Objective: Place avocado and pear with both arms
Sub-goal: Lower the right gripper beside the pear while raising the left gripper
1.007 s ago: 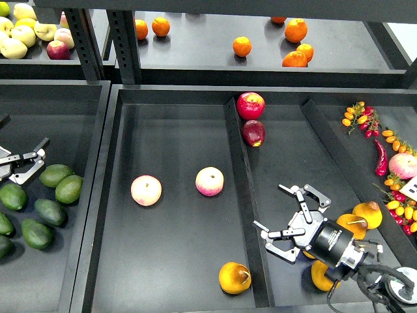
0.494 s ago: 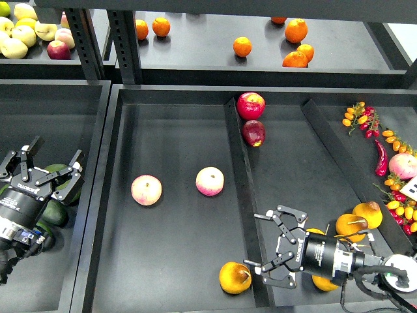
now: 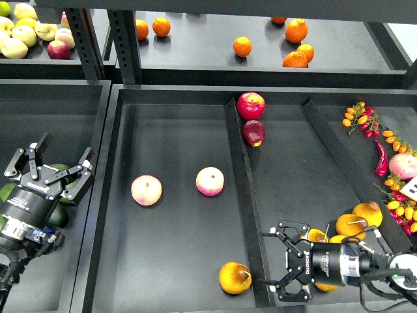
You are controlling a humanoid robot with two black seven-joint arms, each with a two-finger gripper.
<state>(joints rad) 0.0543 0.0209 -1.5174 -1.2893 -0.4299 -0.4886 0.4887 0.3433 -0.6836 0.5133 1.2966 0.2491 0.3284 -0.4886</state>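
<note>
Black fingers of my left gripper (image 3: 57, 171) spread wide, nothing between them, hovering over the left bin (image 3: 78, 261). Under it lie dark green avocados; the clearest avocado (image 3: 60, 169) peeks out between the fingers, others are covered by my wrist or cut off at the frame edge, so I cannot count them.

My right gripper (image 3: 285, 261) also spread, empty, pointing left just over the low divider (image 3: 246, 195) of the middle tray (image 3: 176, 96).

Left compartment of that tray: one pear (image 3: 234, 278), golden with a brown blotch, at the near end, just beside my right fingertips but apart from them; two pink-yellow peaches (image 3: 146, 190) further back.

Right compartment: more yellow pears (image 3: 368, 213) piled by my right wrist, at least four, some hidden behind the arm. One red apple (image 3: 251, 105) and one darker red fruit (image 3: 253, 132) sit against the divider at the far end.

Far right: small orange and red tomatoes (image 3: 359, 117) and a red chilli (image 3: 382, 158), partly cut off.

Upper shelf (image 3: 195, 45): seven oranges (image 3: 242, 46), one half hidden by the top rail; pale and red apples (image 3: 26, 32) at left, cropped.
</note>
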